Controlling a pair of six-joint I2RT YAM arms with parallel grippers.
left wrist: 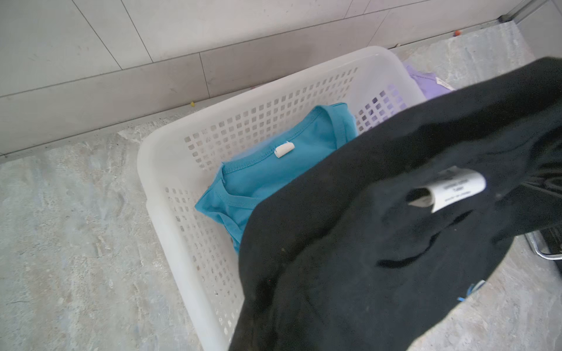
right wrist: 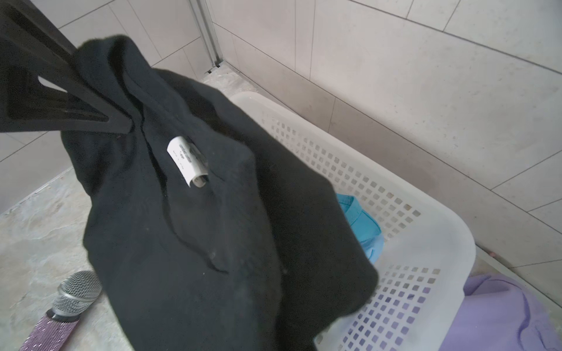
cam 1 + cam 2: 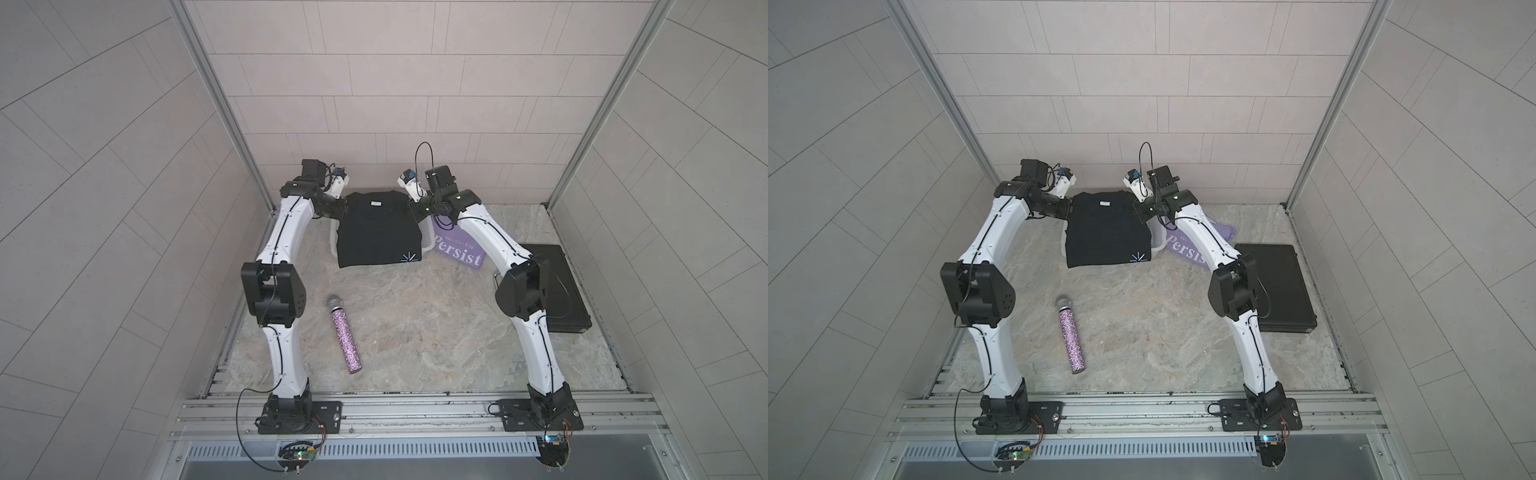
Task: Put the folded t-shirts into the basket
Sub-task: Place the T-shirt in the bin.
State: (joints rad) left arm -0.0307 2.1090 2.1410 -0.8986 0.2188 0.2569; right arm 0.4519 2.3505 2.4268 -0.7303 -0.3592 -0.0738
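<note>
Top views: with left gripper [image 3: 341, 206] and right gripper [image 3: 417, 210] both clamped tight on the collar-end corners of the black t-shirt [image 3: 376, 232], spread just above the white basket [image 1: 146, 170], lower evenly onto the teal t-shirt [image 1: 273, 176] inside, keeping the hem within the rim, then release together.

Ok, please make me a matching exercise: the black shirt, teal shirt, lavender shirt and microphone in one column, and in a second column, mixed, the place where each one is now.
Things:
1. black shirt
2. teal shirt
3. lavender shirt
4. microphone

Places:
A. lying inside the basket
B. on the table, well apart from the basket
C. lifted in the air over the basket
D. on the table, right beside the basket

Pairs: 1-C, 2-A, 3-D, 4-B.
</note>
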